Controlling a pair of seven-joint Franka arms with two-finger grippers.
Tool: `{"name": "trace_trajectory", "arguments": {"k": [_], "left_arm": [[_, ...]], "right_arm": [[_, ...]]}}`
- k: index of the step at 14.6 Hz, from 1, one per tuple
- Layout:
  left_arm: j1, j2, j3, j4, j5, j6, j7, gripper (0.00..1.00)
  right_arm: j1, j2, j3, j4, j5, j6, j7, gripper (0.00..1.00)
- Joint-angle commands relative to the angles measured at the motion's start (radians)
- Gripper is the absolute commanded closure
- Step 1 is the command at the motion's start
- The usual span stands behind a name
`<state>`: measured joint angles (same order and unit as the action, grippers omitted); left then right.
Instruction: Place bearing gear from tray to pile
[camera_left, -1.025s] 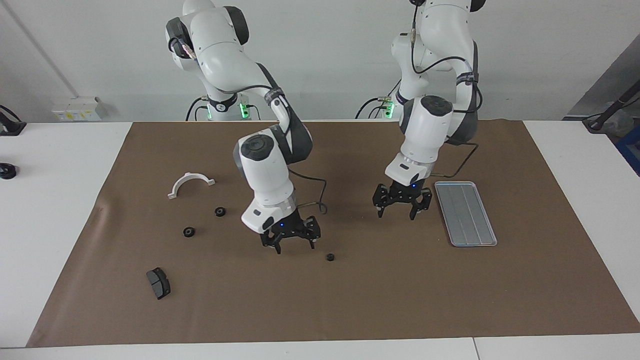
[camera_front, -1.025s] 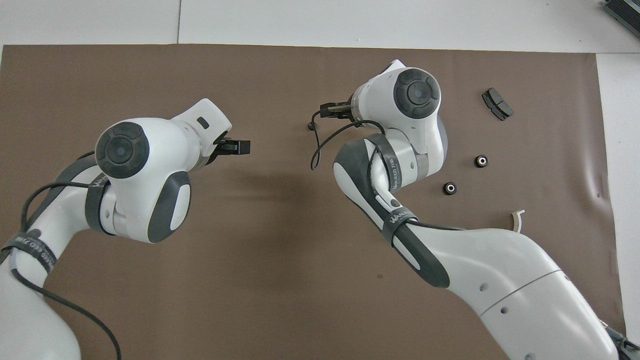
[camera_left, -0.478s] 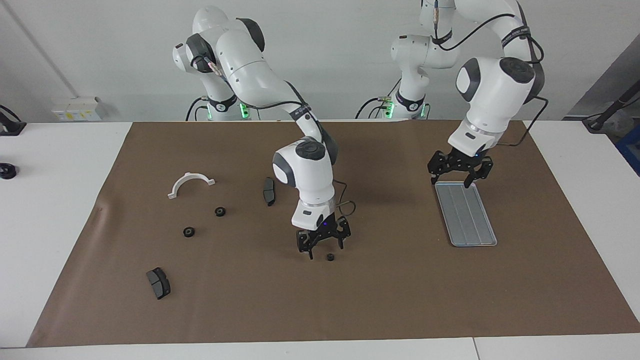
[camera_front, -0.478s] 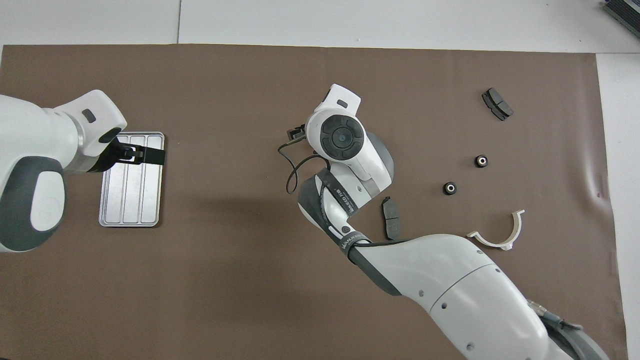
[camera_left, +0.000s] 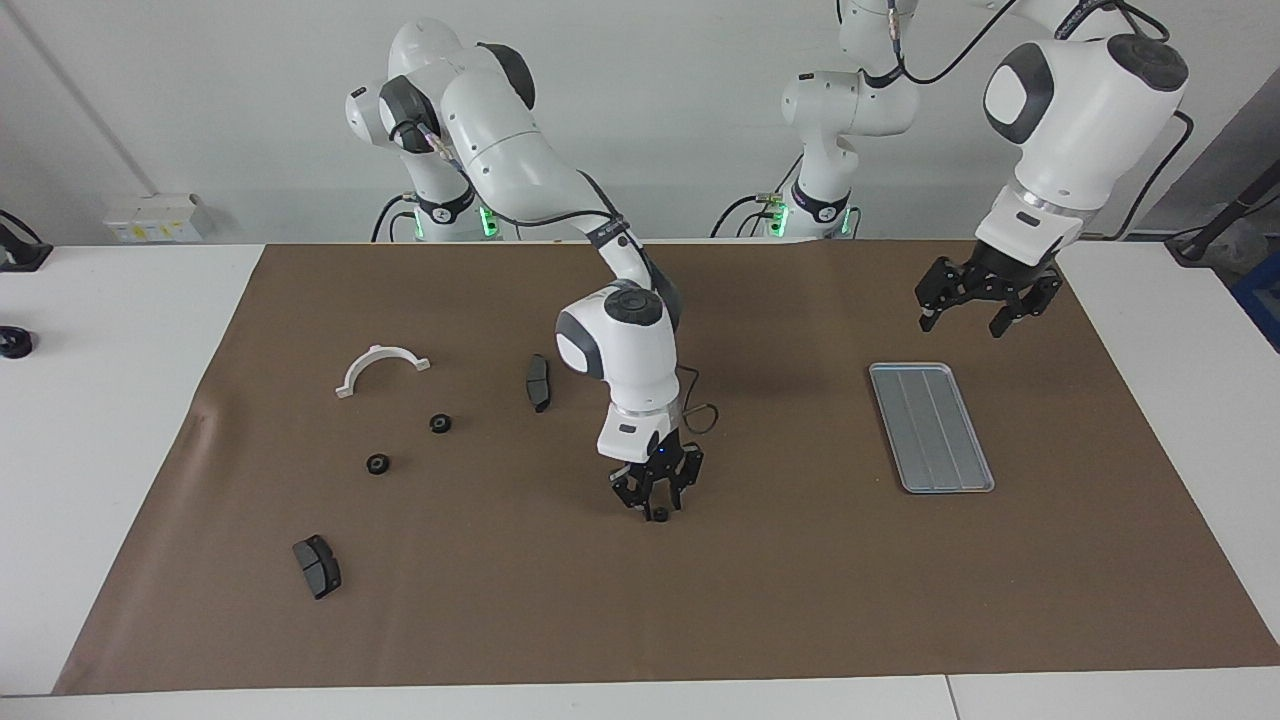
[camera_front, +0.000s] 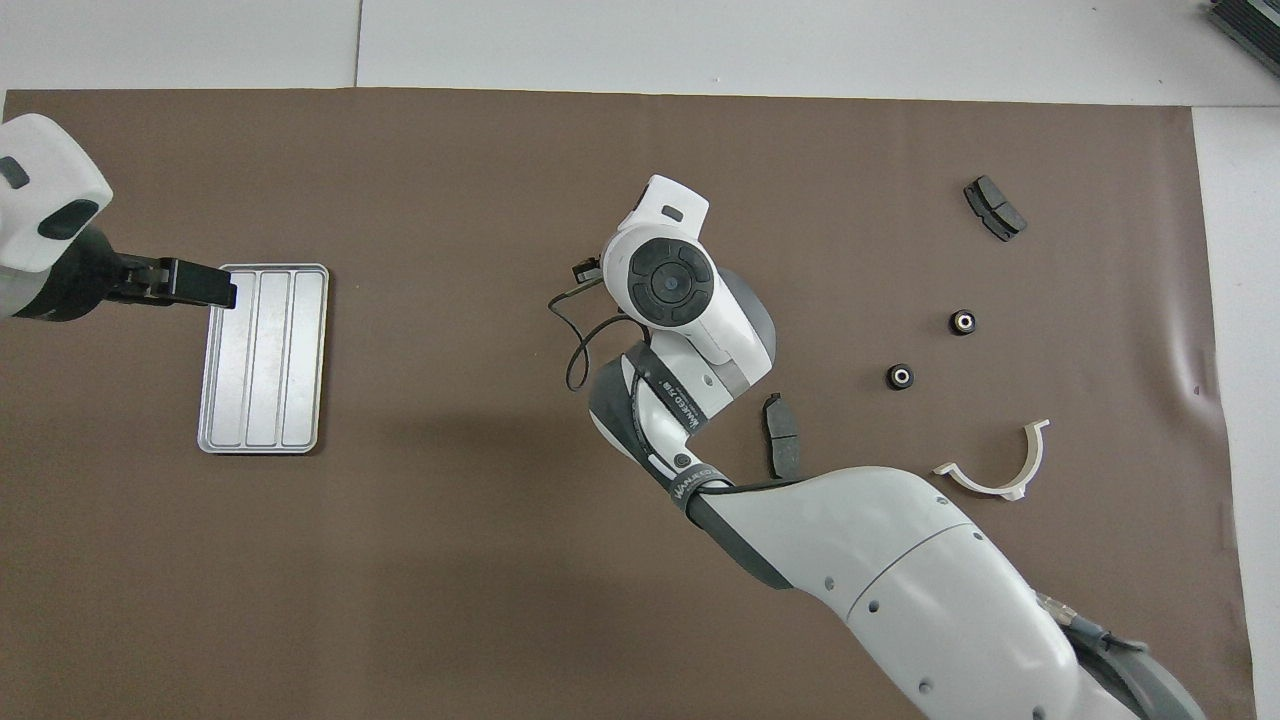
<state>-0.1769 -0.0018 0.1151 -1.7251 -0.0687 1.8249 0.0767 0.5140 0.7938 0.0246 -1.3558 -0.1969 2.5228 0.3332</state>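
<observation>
The silver-grey tray (camera_left: 930, 427) lies bare toward the left arm's end of the table, and it also shows in the overhead view (camera_front: 262, 358). Two black gears (camera_left: 440, 423) (camera_left: 378, 464) of the pile lie toward the right arm's end, and both also show in the overhead view (camera_front: 961, 322) (camera_front: 900, 377). A third black gear (camera_left: 660, 514) lies alone mid-table. My right gripper (camera_left: 657, 500) is open and low, its fingers on either side of that gear. In the overhead view its wrist hides the gear. My left gripper (camera_left: 962, 322) is open, empty and raised by the tray's end farther from the robots.
A white half-ring bracket (camera_left: 380, 365) lies nearer to the robots than the pile. One dark brake pad (camera_left: 537, 382) lies between the bracket and my right arm. Another brake pad (camera_left: 317, 566) lies farther from the robots than the pile. A brown mat (camera_left: 800, 600) covers the table.
My right gripper has moved over the lone gear and come down around it. My left arm has risen and moved sideways toward its own end of the table.
</observation>
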Motion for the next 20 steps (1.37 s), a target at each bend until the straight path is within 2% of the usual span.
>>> {"name": "trace_trajectory", "arguments": {"k": [1,7,8,9,10,13,15,17,20], "left_arm": [[0.046,0.023,-0.008,0.093,0.020,-0.091,0.053,0.00],[0.086,0.023,-0.008,0.101,0.018,-0.118,0.086,0.00],[0.086,0.023,-0.008,0.105,0.018,-0.119,0.086,0.00],[0.085,0.026,-0.008,0.108,0.020,-0.121,0.086,0.00],[0.083,0.025,-0.008,0.108,0.020,-0.121,0.086,0.00],[0.068,0.025,-0.008,0.110,0.018,-0.127,0.084,0.00],[0.067,0.023,-0.009,0.110,0.018,-0.144,0.084,0.00],[0.102,0.017,-0.038,0.113,0.018,-0.164,0.086,0.00],[0.131,0.009,-0.074,0.110,0.018,-0.180,0.086,0.00]], "right_arm": [[-0.006,0.019,0.003,0.026,-0.029,0.010,0.009,0.56],[-0.003,0.035,0.003,0.024,-0.032,0.019,0.009,0.58],[-0.002,0.033,0.003,0.024,-0.036,0.018,0.009,0.71],[-0.002,0.035,0.003,0.026,-0.038,0.014,0.009,0.94],[-0.002,0.035,0.003,0.029,-0.038,0.014,0.009,1.00],[-0.003,0.033,0.001,0.038,-0.036,0.001,0.009,1.00],[-0.012,-0.002,-0.006,0.041,-0.030,-0.082,0.010,1.00],[-0.041,-0.086,-0.011,0.037,-0.023,-0.177,0.006,1.00],[-0.152,-0.235,-0.002,-0.072,-0.016,-0.300,-0.067,1.00]]}}
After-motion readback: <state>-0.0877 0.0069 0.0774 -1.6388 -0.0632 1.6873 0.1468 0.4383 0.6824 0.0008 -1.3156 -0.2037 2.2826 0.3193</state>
